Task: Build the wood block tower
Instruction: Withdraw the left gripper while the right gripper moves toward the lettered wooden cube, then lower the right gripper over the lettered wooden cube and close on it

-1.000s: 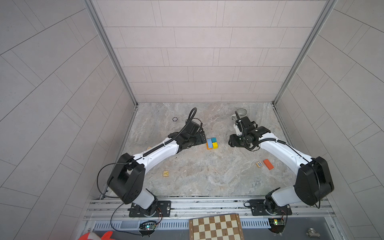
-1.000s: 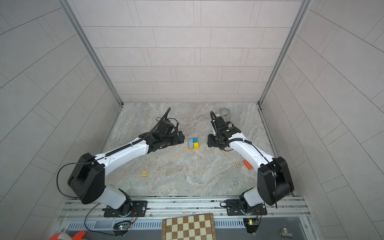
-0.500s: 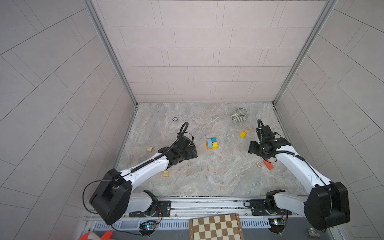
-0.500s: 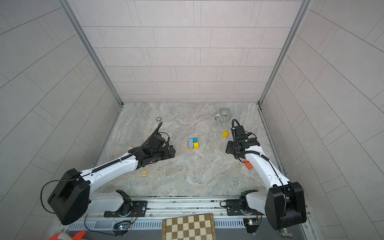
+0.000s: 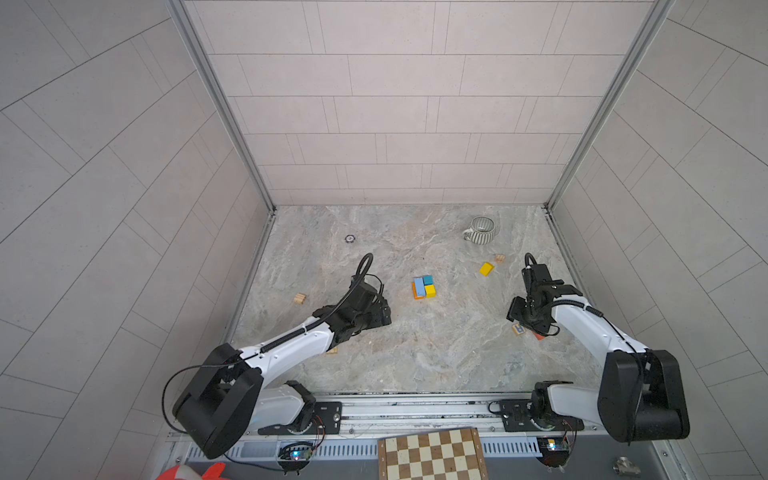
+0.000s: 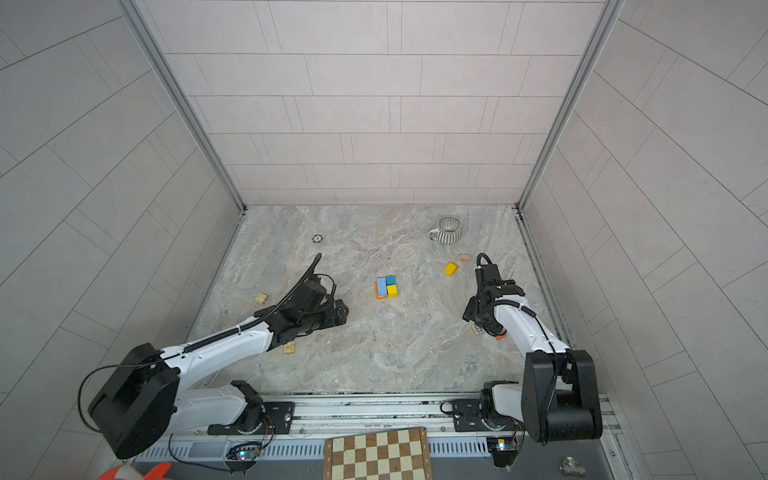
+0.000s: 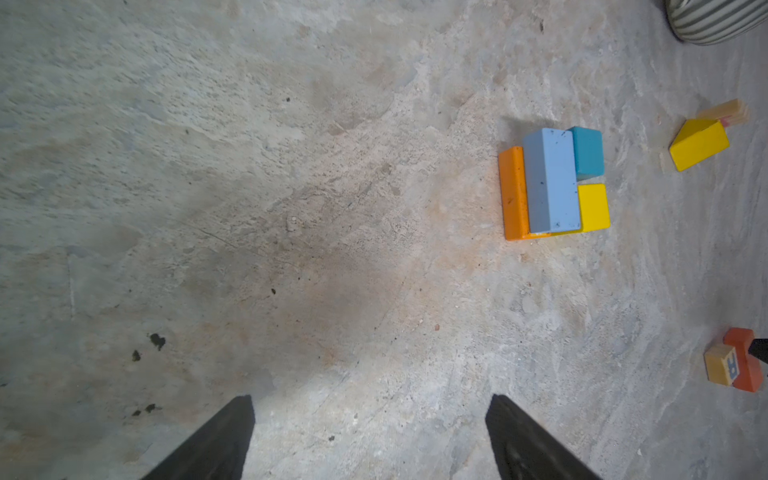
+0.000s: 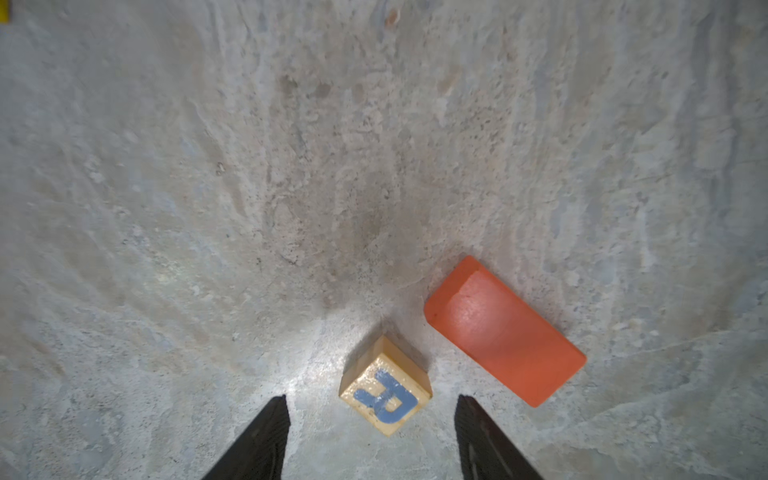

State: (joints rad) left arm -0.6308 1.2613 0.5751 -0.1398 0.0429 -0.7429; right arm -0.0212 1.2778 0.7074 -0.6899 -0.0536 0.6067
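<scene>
1. Left wrist view: I'm seeing the left gripper hanging over bare marble tabletop, fingers spread wide and gripping nothing.
2. The tower is sitting low at mid-table, well apart from that gripper. The light blue block is looking highest, with the orange block running along one side. The teal block and yellow block are touching its other side.
3. Right wrist view: the right gripper is standing part open, clamping nothing. The lettered cube, printed with a blue R, is lying on the table between the fingertips, with gaps showing on both sides.
4. The red block is lying flat just beside that cube, not touching it.
5. In both top views a stray yellow block and a plain wood cube are sitting near the striped mug, well apart from the tower.
6. Another wood block is resting toward the table's left edge. I'm also spotting a small lettered block peeking out beside the left arm.
</scene>
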